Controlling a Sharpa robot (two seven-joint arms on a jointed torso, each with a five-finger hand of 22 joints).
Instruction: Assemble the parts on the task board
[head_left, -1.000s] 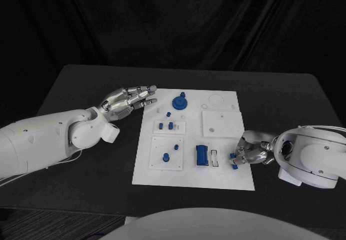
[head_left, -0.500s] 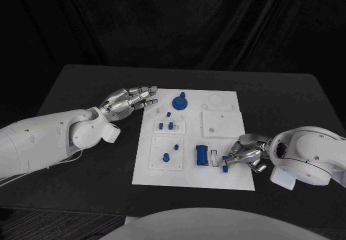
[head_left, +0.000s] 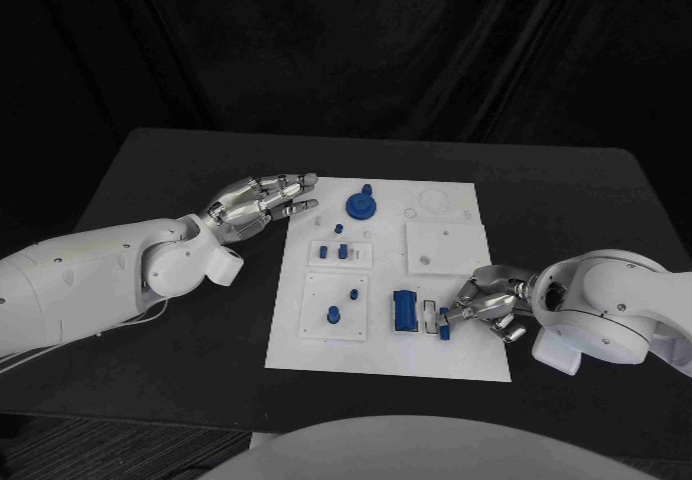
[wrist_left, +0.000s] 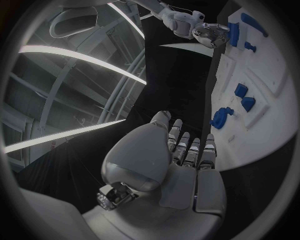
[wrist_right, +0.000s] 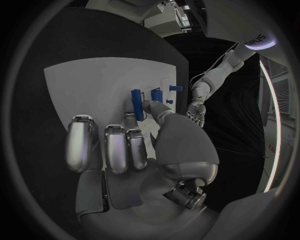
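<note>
The task board (head_left: 387, 290) already carries several seated blue parts, and we hold one more small part (head_left: 447, 327) in our right hand (head_left: 483, 305), unplaced, left hand (head_left: 260, 203) empty.

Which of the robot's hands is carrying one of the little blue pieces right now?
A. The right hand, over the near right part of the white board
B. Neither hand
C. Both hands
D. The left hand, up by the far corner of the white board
A: the right hand pinches a small blue part over the task board beside the tall blue block, while the left hand hovers empty, fingers apart.
</note>
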